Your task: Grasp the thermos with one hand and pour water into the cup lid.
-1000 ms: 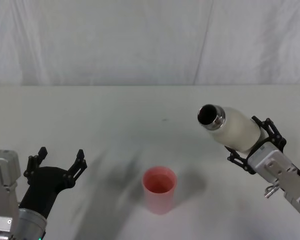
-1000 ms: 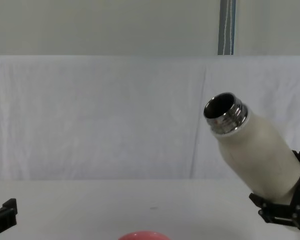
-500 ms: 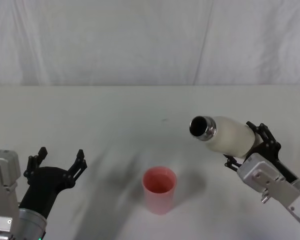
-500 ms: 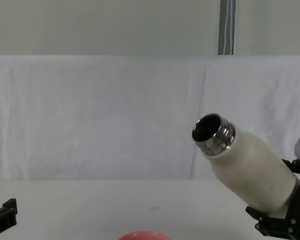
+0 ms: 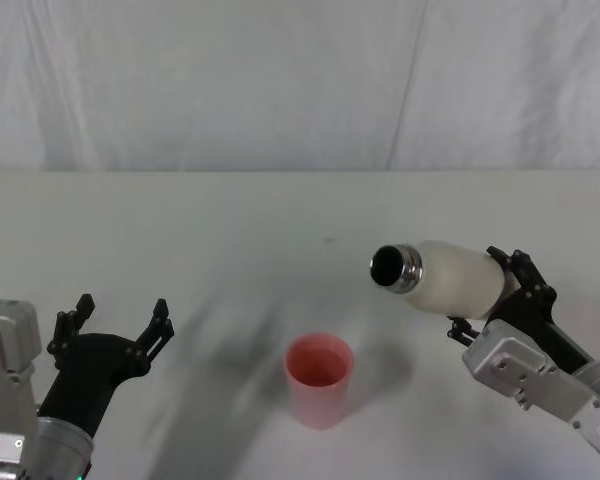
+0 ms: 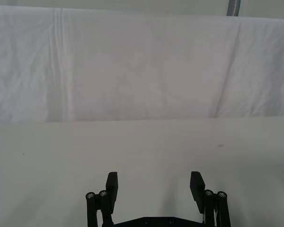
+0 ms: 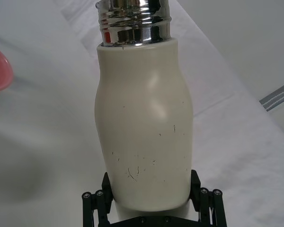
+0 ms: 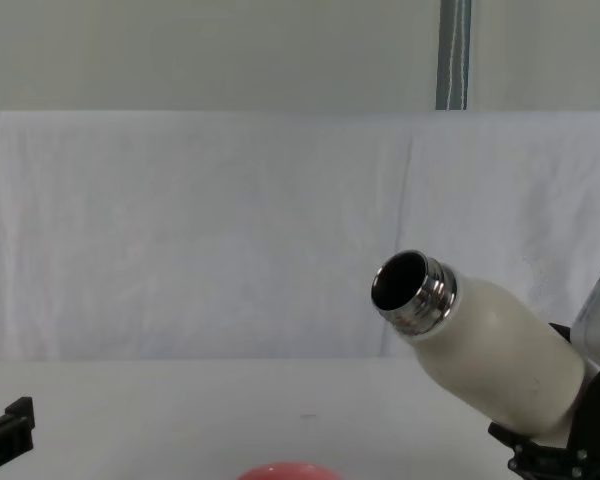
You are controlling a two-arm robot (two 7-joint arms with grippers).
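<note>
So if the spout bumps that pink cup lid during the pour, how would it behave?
The cup lid looks small and thin-walled, so probably light and easy to shove. It stands free on the smooth table, so it would likely slide or tip. The right gripper holds the thermos tilted above and beside it; the left gripper idles open.

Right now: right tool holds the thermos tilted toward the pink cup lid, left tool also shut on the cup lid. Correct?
Not quite. The left tool is open and holds nothing, well apart from the cup lid, as the head view shows. The rest stands: the right tool grips the thermos, tilted toward the cup lid.
</note>
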